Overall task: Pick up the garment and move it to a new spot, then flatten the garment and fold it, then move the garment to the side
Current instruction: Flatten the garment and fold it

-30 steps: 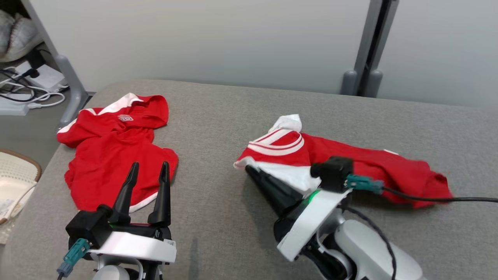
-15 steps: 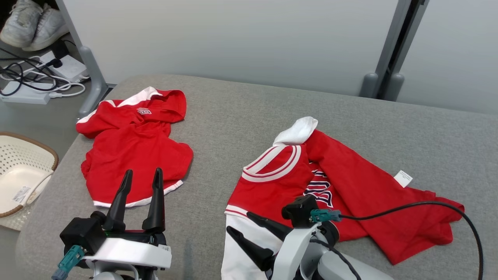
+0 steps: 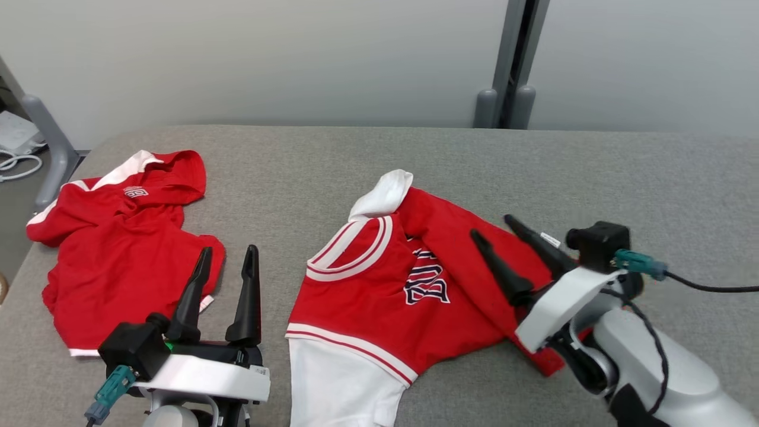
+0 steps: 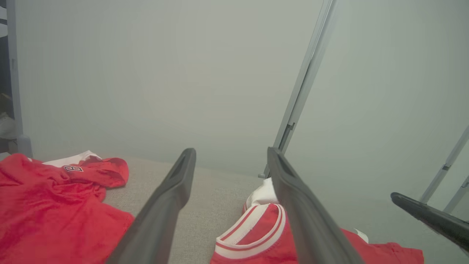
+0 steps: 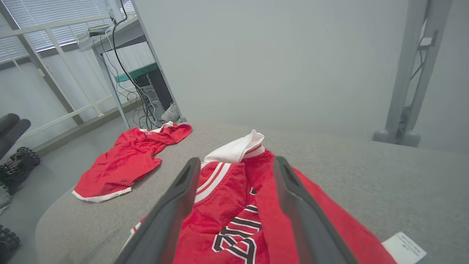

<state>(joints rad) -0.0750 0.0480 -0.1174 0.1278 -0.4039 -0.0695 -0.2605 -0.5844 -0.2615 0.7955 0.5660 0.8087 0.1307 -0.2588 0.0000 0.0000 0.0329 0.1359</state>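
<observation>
**Change from a second ago.** The right gripper (image 3: 491,225) was pinched on the white edge of the garment (image 3: 379,290). Its jaws now stand wide apart and hold nothing. The garment was bunched into a strip. It now lies more spread out, with the striped neckline and dark lettering facing up. The right gripper has gone from the garment's left edge to its right part. The head camera has also turned, so the whole scene sits differently in the head view. The left gripper (image 3: 229,249) keeps its pose.

**Arm pose.**
- Right arm: comes in from the lower right, fingers slanting up and to the left over a raised red fold. In the right wrist view the two fingers lie either side of that fold. Whether they touch the cloth cannot be told.
- Left arm: at the lower left, fingers pointing up, jaws wide and empty, just beside the garment's left edge.

**Count.**
- Garments, two: the task's garment, at the middle of the grey table (image 3: 593,178), and a second red garment (image 3: 118,249), crumpled at the table's left end, apart from the first.
- Grippers, two.
- White label (image 5: 403,247), one, at the garment's right edge.
</observation>
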